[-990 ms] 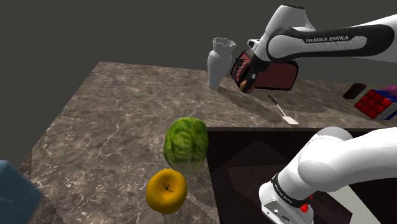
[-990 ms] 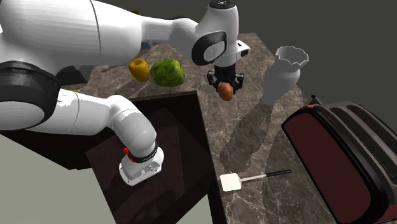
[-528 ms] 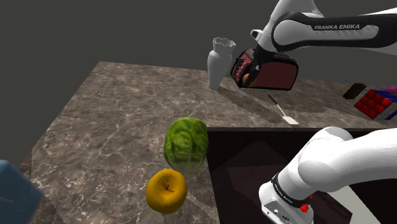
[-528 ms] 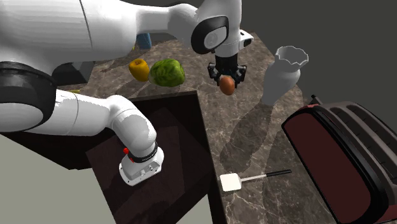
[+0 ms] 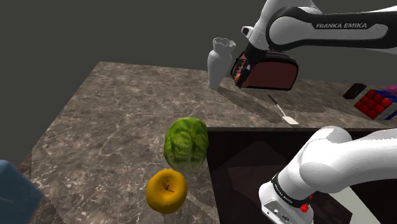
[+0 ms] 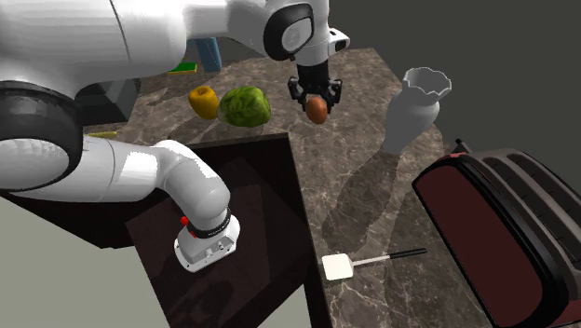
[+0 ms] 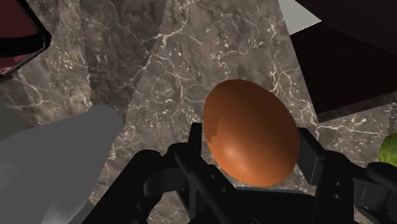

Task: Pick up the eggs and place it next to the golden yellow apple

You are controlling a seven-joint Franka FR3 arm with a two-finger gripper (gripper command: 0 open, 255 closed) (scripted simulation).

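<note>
A brown egg [image 7: 251, 132] sits clasped between my black fingers, and my gripper [image 6: 315, 104] holds it well above the marble counter [image 5: 121, 121]. The egg [image 6: 317, 110] hangs to the right of the green cabbage in the second exterior view. In the shoulder view my gripper [image 5: 240, 69] is high at the back, in front of the dark red toaster. The golden yellow apple [image 5: 166, 190] rests near the counter's front edge, touching the green cabbage [image 5: 186, 144]. The apple [image 6: 203, 101] lies far from the egg.
A pale vase [image 5: 219, 61] stands at the back beside a dark red toaster [image 6: 503, 224]. A white spatula [image 6: 368, 262] lies on the counter. A coloured cube [image 5: 375, 103] sits at the shoulder view's right. My stand [image 5: 318, 184] is at the lower right.
My gripper has carried the egg higher and toward the cabbage and apple, leftward in the second exterior view. The fingers stay shut on the egg.
</note>
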